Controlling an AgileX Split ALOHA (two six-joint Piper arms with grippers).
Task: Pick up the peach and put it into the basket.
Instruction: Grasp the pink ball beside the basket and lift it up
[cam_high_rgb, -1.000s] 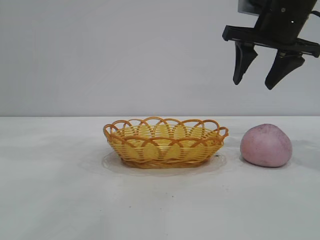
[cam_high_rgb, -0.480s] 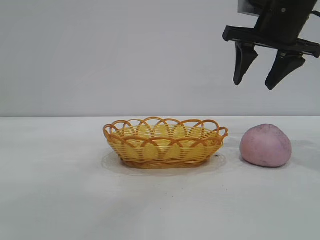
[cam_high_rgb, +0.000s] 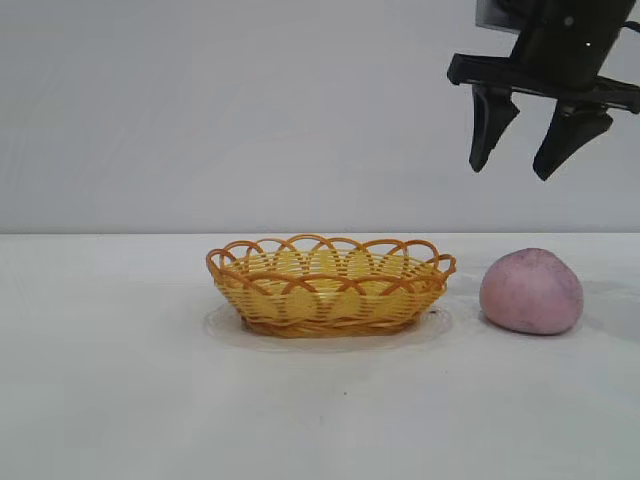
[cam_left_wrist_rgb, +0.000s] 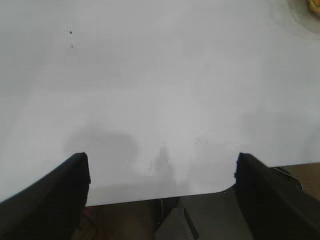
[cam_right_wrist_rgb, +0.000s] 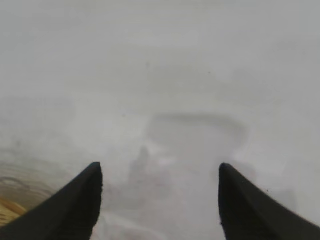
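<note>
Exterior view: the right gripper (cam_high_rgb: 512, 168) is seen hanging high above the white table (cam_high_rgb: 120, 400), its two dark fingers (cam_high_rgb: 490, 125) spread apart with nothing between them, tips pointing down. The peach (cam_high_rgb: 531, 291) is found on the table well below the fingertips, almost straight beneath them, not touched. It sits on its flat base, the slightly peaked top turned upward; its long axis runs across the view, parallel to the table's far edge. The wicker basket (cam_high_rgb: 330, 285) is noted to the side of the peach, close but apart from it, and well below and off to one side of the right fingers. Its oval is laid with the long axis across the view, in line with the peach; the orange looped rim faces up. Nothing is seen inside it.

Left wrist view: the left gripper (cam_left_wrist_rgb: 162, 175) is seen over bare table near the table's edge, fingers (cam_left_wrist_rgb: 55, 192) spread wide, nothing held. Only a sliver of the basket (cam_left_wrist_rgb: 312, 6) is caught at a corner of the picture, far beyond the fingertips.

Right wrist view: the right fingers (cam_right_wrist_rgb: 75, 200) are shown parted over blank table surface; a yellow woven patch, apparently the basket (cam_right_wrist_rgb: 7, 207), is glimpsed just outside one finger. The peach is not seen between the tips.
</note>
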